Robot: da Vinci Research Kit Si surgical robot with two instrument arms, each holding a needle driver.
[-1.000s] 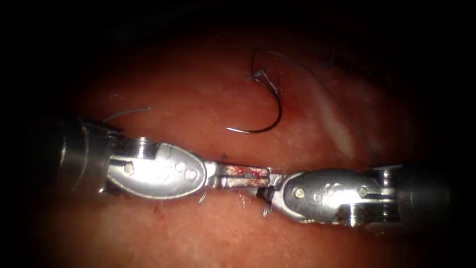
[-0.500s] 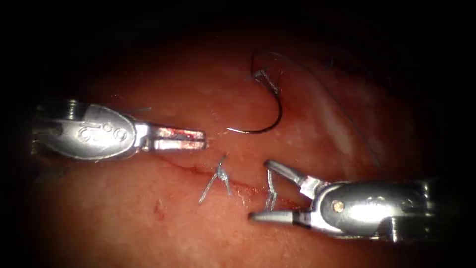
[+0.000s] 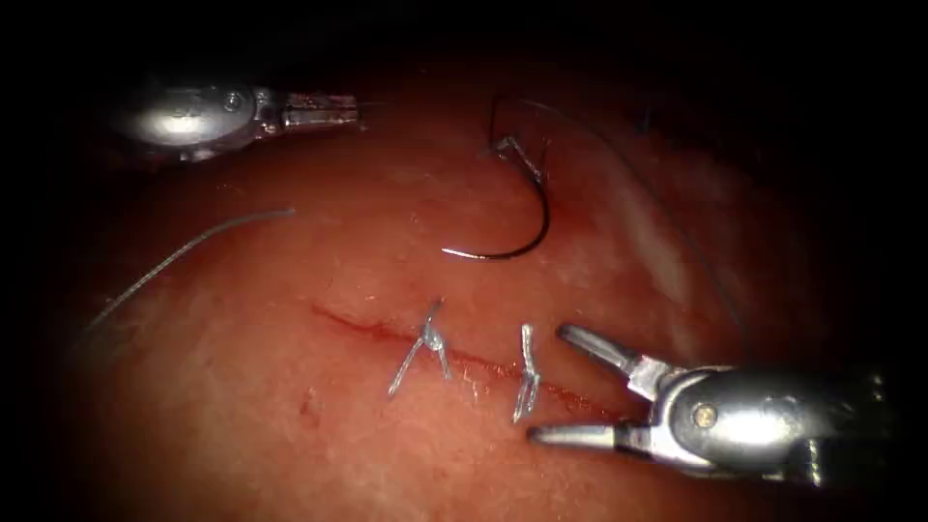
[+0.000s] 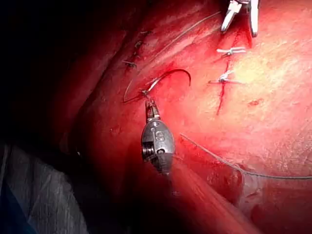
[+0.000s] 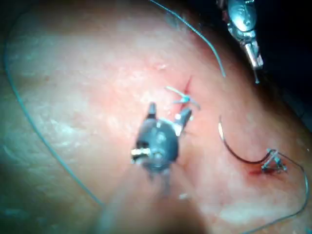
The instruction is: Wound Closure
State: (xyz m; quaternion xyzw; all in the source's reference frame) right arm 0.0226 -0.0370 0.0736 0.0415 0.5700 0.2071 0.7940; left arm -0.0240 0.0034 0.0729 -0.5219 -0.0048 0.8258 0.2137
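So, quick rundown of where this one stands:

Cut: thin red cut [image 3: 406, 338] runs slantwise across the pink pork-belly tissue [image 3: 290, 445], its long axis going from the tissue's upper left down toward the lower right, where it ends between the right tool's jaws.

Progress: two knotted stitches of pale thread sit across it, the left stitch [image 3: 425, 338] near the middle and the right stitch [image 3: 525, 372] just beside the right tool. Both have short trimmed tails. The stretch of cut left of the left stitch looks unstitched, so I'd guess it's partway done, with more closing left on that end.

Needle: thin dark curved steel needle [image 3: 527, 227] lies loose on the tissue's surface, on the far side of the cut, well apart from both tools. Not in the tissue as far as I can tell. Its sharp tip points toward the tissue's left, and the arc bows out to the right and climbs to the thread end by a small tangle of dark thread [image 3: 507, 145].

Loose thread: a pale cut strand [image 3: 184, 253] lies near the tissue's left edge.

Right tool: silver right needle driver [image 3: 570, 385] hangs over the cut's right end, jaws spread wide, holding nothing.

Left tool: silver left needle driver [image 3: 324, 109] sits up by the tissue's far left corner, jaws pressed together, red-smeared, and I see nothing in them.
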